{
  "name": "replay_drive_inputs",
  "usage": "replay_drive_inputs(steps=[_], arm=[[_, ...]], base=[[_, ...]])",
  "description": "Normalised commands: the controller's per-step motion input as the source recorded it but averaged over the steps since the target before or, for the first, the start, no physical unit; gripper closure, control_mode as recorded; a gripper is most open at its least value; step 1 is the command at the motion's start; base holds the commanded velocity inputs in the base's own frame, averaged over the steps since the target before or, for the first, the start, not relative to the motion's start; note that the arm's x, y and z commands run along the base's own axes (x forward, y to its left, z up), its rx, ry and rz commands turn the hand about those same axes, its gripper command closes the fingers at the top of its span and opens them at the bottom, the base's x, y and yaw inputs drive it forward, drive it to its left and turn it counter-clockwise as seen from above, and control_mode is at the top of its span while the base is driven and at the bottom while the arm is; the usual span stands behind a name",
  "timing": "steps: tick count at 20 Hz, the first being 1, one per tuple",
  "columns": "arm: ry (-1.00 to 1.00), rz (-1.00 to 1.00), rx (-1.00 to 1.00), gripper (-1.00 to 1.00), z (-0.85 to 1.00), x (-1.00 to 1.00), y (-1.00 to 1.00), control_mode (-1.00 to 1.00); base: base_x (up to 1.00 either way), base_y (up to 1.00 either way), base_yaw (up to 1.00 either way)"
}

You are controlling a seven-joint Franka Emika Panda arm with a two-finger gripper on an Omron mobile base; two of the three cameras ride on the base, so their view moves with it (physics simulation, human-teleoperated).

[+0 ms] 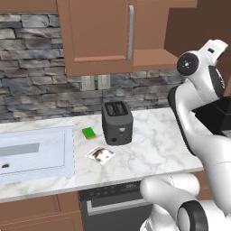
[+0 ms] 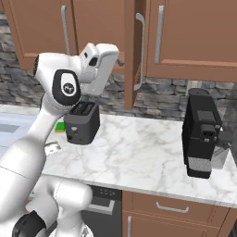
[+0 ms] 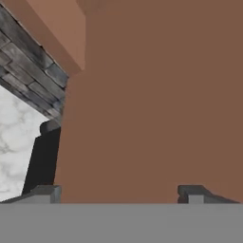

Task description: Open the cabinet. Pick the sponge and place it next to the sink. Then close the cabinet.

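The cabinet (image 1: 97, 31) hangs above the counter. Its left door is shut, and its right door (image 2: 131, 55) is swung out, edge-on in the right base view. A bare strip of its bottom shelf (image 1: 155, 57) shows. The sponge is on the counter. The sink (image 1: 38, 155) lies in the counter at the far left. My gripper (image 3: 118, 193) is raised to cabinet height beside the swung-out door. It is open, with a flat brown cabinet panel (image 3: 152, 104) close ahead and nothing between its fingertips.
A dark toaster (image 1: 116, 122) stands mid-counter, with a bright light-green sponge (image 1: 89, 132) to its left and a small packet (image 1: 100, 154) in front. A black coffee machine (image 2: 201, 139) stands at the right. Another brown cabinet (image 2: 194, 37) hangs right of the open door.
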Motion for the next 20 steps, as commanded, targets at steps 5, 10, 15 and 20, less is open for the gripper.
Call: replay_drive_inputs(steps=[5,10,15,20], arm=[[-0.04,0.06,0.14,-1.0,0.0,-0.1,0.41,-1.0],[-0.07,0.05,0.16,-1.0,0.0,-0.07,0.49,-1.0],[-0.1,0.04,0.17,-1.0,0.0,-0.1,0.56,-1.0],[-0.04,0.01,0.17,-1.0,0.0,-0.13,0.56,-1.0]], base=[[0.0,0.0,0.0],[0.0,0.0,0.0],[0.0,0.0,0.0],[0.0,0.0,0.0]])
